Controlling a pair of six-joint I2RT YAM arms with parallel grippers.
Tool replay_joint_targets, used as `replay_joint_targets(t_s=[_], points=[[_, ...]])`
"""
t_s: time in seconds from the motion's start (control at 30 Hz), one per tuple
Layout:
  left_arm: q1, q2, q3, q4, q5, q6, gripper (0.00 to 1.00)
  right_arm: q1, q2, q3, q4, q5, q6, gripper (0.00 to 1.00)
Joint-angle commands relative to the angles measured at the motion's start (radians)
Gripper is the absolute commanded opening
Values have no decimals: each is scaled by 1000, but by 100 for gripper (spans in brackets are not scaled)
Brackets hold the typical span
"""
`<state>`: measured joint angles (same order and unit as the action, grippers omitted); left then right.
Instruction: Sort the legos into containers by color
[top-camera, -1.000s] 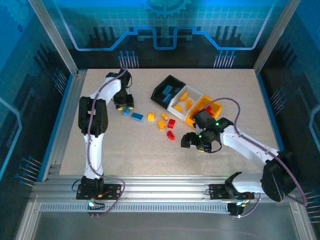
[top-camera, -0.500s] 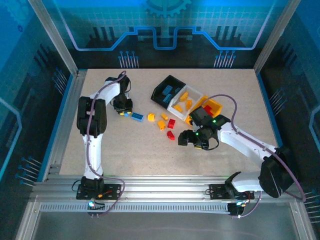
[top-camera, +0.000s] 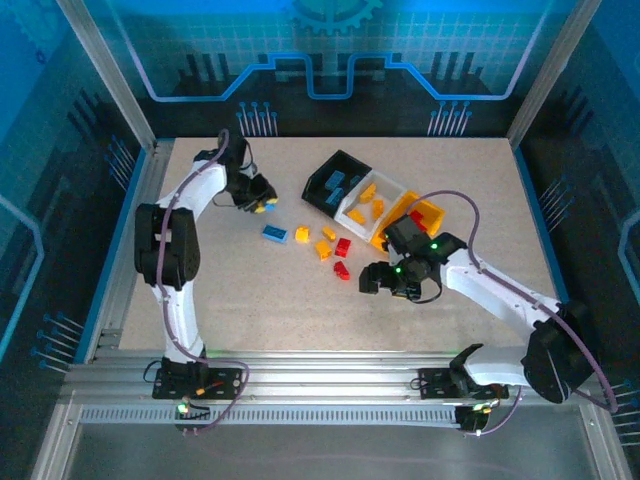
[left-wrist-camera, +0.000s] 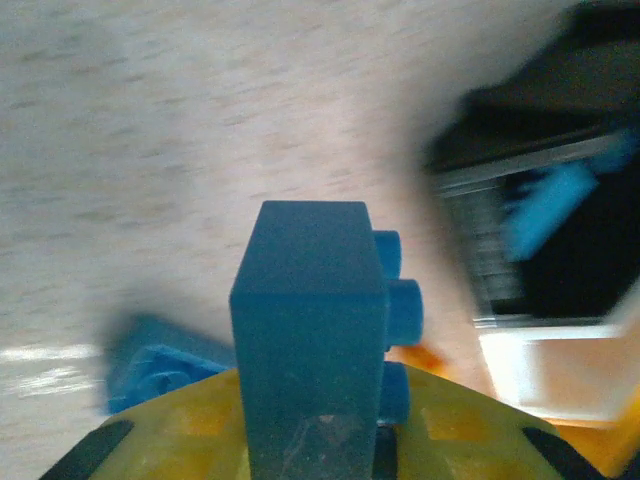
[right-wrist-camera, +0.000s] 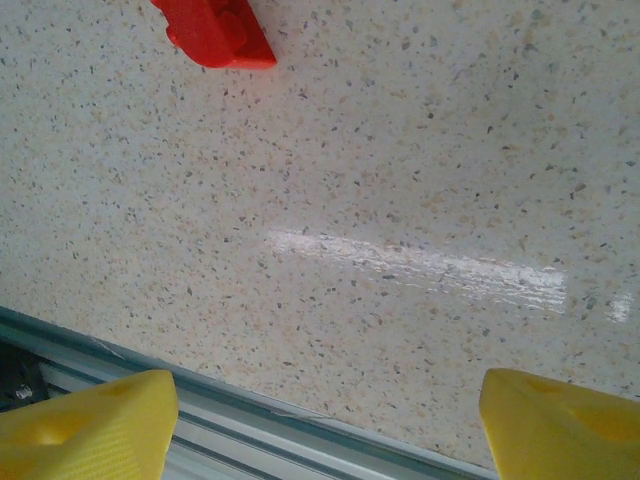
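Table (top-camera: 480, 200) carries the three joined containers (top-camera: 345, 160) right of centre, loose legos (top-camera: 322, 249) scattered beside them. My left gripper (top-camera: 258, 200) clamps a blue brick (left-wrist-camera: 310, 340) left of the containers; my right gripper (top-camera: 388, 288) hangs spread wide, empty, near a red brick (right-wrist-camera: 215, 30).

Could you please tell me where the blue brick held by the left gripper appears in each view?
Top external: blue brick in the left gripper, upper left of the table, left of the black bin.
Left wrist: centre of the picture, between the yellow fingers, studs pointing right.
Right wrist: faces the table near a red brick.
Shared landmark: the black bin, at the left wrist view's right edge.
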<state>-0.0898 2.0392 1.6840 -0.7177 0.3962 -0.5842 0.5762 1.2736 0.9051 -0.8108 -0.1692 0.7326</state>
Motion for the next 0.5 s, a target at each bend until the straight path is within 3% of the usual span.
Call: replay_joint_targets(t_s=[0.0,0.17,0.47], points=[[-23,-25,1,216,213,-235,27,-17,-37,-20,2,-13,-8,81],[-80,47,106,347,268,-391,27,-35,-81,-57,2,-12,1,81],[-174,290,417,322,249,-476,28,-70,-158,-91,-23,-7,3,81]])
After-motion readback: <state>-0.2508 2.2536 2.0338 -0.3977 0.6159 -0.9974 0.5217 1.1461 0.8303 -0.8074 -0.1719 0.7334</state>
